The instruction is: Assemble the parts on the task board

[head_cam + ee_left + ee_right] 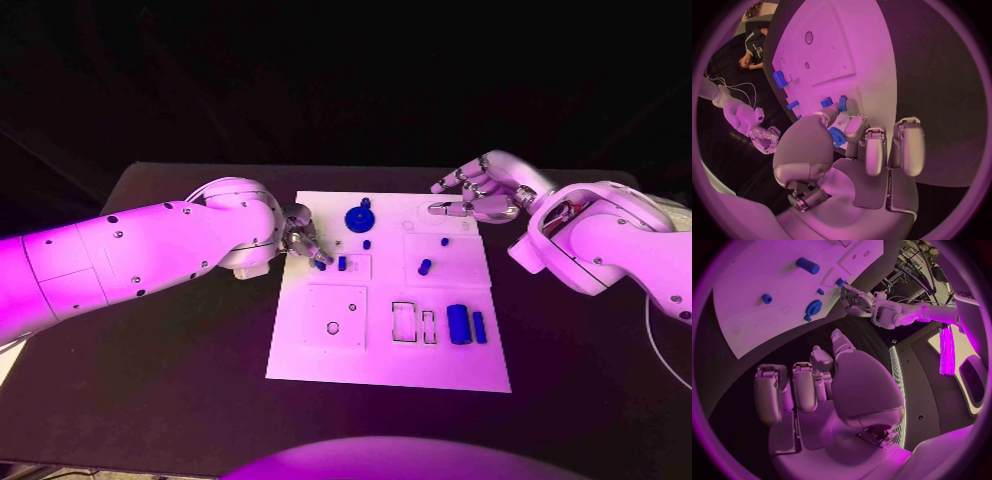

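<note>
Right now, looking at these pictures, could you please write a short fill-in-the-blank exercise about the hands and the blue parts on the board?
1. The small blue parts lie on the white task ____.
2. The left hand works at the board's ____ edge, seen from the head view.
3. The right hand, holding nothing, hovers with its fingers ____.
4. The round blue part lies nearer the board's ____ edge.

Missing words: board; left; apart; far

The left hand (300,240) covers part of the small blue part (837,136) at its fingertips, so from here I cannot tell whether it is gripped or only touched. The task board (748,300) runs off the right wrist view's rim.
</note>
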